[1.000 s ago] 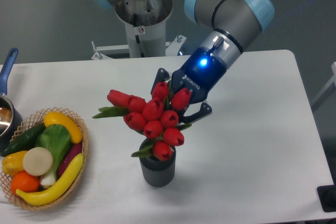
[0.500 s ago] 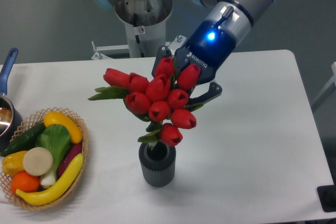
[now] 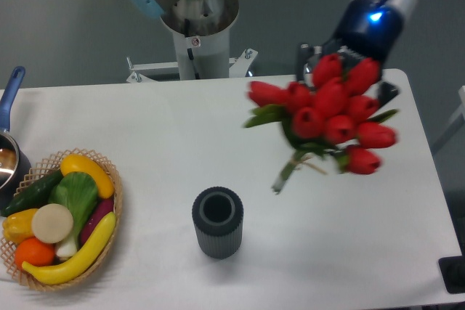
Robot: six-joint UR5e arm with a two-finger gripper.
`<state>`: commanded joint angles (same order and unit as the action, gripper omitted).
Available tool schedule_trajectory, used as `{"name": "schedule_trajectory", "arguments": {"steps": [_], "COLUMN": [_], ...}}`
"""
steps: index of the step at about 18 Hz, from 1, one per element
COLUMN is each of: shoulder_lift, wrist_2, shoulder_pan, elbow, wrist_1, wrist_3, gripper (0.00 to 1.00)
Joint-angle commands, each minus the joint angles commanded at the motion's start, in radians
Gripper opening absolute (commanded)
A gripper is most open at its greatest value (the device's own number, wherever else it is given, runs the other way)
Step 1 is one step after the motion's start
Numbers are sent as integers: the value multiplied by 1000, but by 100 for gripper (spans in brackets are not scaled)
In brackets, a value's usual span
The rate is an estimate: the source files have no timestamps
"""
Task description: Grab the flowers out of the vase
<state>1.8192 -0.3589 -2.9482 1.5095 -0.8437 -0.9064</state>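
Observation:
The flowers (image 3: 330,117), a bunch of red tulip buds with green leaves and stems, hang in the air above the table's right half, stems pointing down-left and free of the vase. My gripper (image 3: 341,70) is behind the buds at the upper right and shut on the bunch; its fingers are mostly hidden by the blooms. The dark grey ribbed vase (image 3: 217,221) stands upright and empty near the table's front middle, well to the lower left of the bunch.
A wicker basket (image 3: 109,234) of toy vegetables sits at the front left. A blue-handled pot (image 3: 10,99) is at the left edge. The arm's base column (image 3: 196,27) stands behind the table's back edge.
The gripper has lifted the flowers fully out of the vase and carried them up and to the right. The vase now stands empty in the same spot.

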Motion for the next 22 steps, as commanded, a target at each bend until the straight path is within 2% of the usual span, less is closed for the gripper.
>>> {"name": "schedule_trajectory", "arguments": {"steps": [5,9,22], "shoulder_lift": [34,60,57], "wrist_2": [0,-5,0], "shoulder_pan": [-49,-55,-86], "elbow": [-3,0,3], "wrist_1": [2,5,3], "wrist_3": [-64,-129,-134], "gripper": [44,44,44]}}
